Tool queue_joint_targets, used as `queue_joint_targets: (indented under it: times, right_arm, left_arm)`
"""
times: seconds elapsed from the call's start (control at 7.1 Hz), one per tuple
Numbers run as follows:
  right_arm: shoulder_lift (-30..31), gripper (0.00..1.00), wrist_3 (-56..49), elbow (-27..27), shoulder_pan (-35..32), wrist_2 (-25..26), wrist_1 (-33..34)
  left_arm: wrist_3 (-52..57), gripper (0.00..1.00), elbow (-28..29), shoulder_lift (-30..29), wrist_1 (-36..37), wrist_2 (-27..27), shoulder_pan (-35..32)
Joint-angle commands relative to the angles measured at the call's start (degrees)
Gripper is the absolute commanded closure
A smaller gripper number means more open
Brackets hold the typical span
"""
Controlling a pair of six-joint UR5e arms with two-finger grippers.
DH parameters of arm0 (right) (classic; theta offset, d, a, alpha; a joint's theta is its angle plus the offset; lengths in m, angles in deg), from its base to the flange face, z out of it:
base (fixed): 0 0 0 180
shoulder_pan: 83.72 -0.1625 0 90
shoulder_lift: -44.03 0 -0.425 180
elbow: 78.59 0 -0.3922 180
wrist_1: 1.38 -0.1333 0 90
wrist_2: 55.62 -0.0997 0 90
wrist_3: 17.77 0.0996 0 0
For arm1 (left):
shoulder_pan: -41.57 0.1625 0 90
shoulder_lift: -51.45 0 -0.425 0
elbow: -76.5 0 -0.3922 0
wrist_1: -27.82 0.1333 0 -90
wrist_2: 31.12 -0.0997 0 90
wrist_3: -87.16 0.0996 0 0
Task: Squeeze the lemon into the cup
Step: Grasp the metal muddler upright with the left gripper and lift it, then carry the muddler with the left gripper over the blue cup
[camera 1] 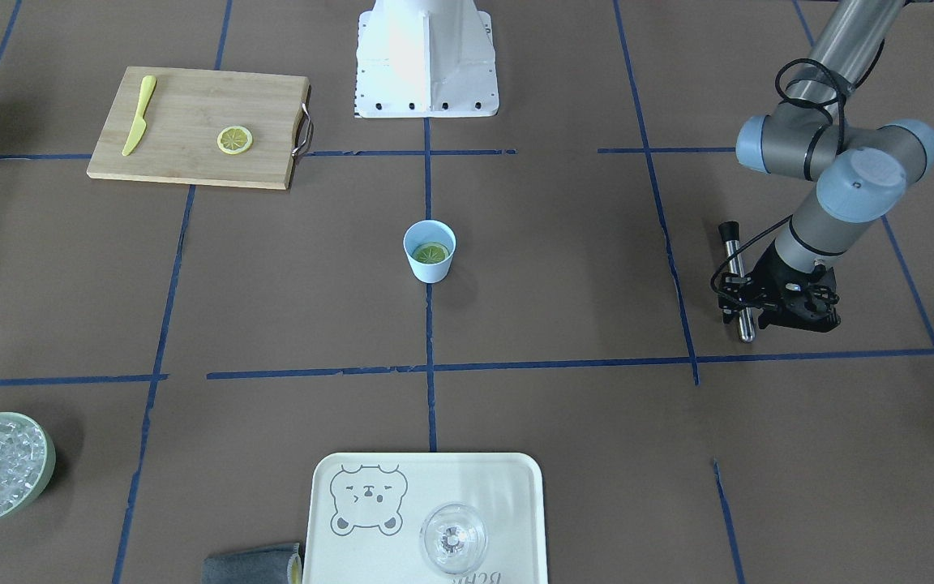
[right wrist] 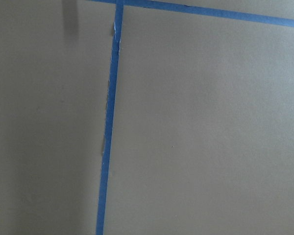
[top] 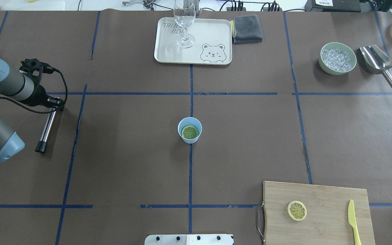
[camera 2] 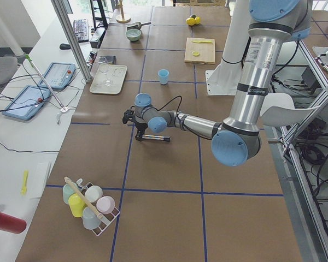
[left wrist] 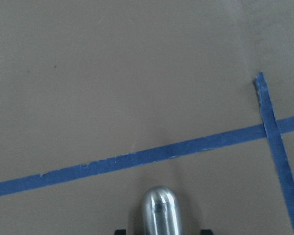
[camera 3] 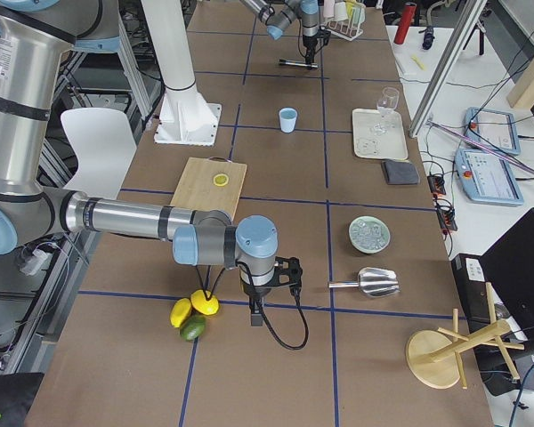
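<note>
When looking for the lemon [top: 190, 132], find it lying cut face up inside the cup [top: 190, 121]. See that cup upright at mid-table, on a line of blue tape [top: 190, 102], well apart from both arms. Toward the table's left end, find the left gripper [top: 54, 102] pointing down, with jaws parted, straddling the steel end of a rod [top: 48, 124] lying flat. Cannot tell the state of the right gripper [camera 3: 289, 274], low near whole fruit [camera 3: 194, 307]. Farther off: board [top: 318, 211], slice [top: 297, 210], knife [top: 353, 221], tray [top: 168, 51], glass [top: 185, 20], ice bowl [top: 335, 70].
</note>
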Motion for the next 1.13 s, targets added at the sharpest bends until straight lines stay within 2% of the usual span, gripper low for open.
queue_joint_targets:
  times: [0.0,0.28,0.56,0.85,0.99]
  right_arm:
    - [0.1,0.0,-0.7,-0.1,0.0,0.0,0.0]
    - [0.1,0.0,-0.7,0.0,0.0,0.0,0.0]
    - [0.1,0.0,-0.4,0.3,0.0,0.1,0.0]
    - [0.1,0.0,0.1,0.6,0.0,0.2,0.0]
    - [0.1,0.0,0.2,0.6,0.0,0.3,0.0]
  left_arm:
    - [0.0,1.0,-0.6,0.0,0.2,0.1,0.1]
    - [0.9,1.0,-2.9,0.2,0.6,0.0,-0.1]
    - [2.1,1.0,-9.5,-0.6,0.6,-2.4,-0.1]
    - [4.5,1.0,-11.8,-5.8,0.2,-9.7,0.1]
    - [4.7,1.0,-12.7,-8.9,0.1,-10.3,0.2]
